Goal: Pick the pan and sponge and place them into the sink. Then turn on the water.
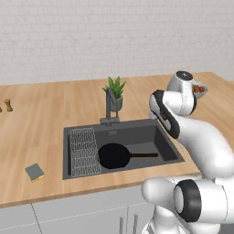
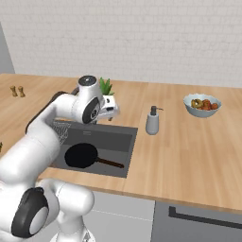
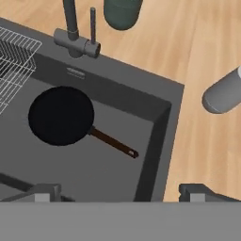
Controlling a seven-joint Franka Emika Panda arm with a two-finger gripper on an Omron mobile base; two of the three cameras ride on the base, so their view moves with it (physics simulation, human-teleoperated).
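Note:
The black pan (image 1: 114, 155) (image 2: 81, 156) lies flat on the floor of the dark grey sink (image 1: 137, 133), its thin handle pointing toward the basin's right wall. In the hand view the pan (image 3: 61, 115) sits up and left of my gripper (image 3: 121, 193), which hangs open and empty above the sink (image 3: 117, 174) near its right wall. The sponge (image 1: 34, 172), grey-green over yellow, rests on the wooden counter left of the basin, near the front edge. The dark faucet (image 1: 109, 109) (image 3: 73, 28) stands behind the sink with no stream of water showing.
A wire rack (image 1: 84, 151) fills the sink's left side. A potted plant (image 1: 115, 93) stands behind the faucet. A grey soap dispenser (image 2: 152, 122) and a fruit bowl (image 2: 202, 105) sit on the counter to the right. Two small shakers (image 1: 8, 106) stand far left.

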